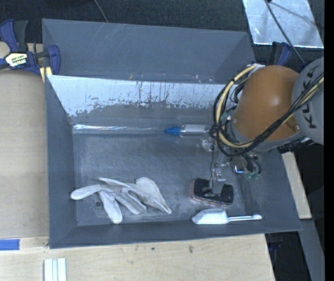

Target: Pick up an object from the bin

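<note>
**Grey bin with four lots on its floor**

The grey metal bin (61, 157) has sloping walls and a flat floor. A crumpled white glove lies on the floor at the view's lower left. A single white scoop (212, 217) with a thin handle lies along the lower wall at the right. Just above it sits a small black block (227, 194) with a reddish edge. A clear tube with a blue tip (181, 132) lies against the far wall.

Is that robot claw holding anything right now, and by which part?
Cannot be told. The gripper is low over a small reddish thing on the bin floor, just behind the white scoop; no grasp shows.
</note>
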You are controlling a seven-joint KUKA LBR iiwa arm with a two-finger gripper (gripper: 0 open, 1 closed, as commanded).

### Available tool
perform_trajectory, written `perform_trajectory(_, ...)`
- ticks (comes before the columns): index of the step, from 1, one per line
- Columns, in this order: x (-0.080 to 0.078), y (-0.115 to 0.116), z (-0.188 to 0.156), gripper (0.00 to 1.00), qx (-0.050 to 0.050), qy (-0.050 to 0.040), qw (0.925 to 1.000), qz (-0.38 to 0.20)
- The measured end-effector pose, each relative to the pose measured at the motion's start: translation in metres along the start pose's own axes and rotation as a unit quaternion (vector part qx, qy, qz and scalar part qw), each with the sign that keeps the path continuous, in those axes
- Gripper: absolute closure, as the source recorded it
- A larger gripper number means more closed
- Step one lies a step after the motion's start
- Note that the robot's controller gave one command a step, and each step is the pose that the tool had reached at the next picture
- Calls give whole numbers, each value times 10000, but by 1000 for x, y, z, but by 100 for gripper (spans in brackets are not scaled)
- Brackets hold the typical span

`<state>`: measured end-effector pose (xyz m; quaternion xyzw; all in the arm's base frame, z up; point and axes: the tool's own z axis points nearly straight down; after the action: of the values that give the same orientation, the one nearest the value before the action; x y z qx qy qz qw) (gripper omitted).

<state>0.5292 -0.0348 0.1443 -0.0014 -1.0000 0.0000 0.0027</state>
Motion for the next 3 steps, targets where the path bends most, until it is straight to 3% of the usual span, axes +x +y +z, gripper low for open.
perform_trajectory(1,-2,0,-4,0,3,-42,10000,-5)
perform_trajectory(2,27,-23,45,0,4,-69,10000,71)
perform_trajectory(3,25,-22,73,100,2,-72,9994,348)
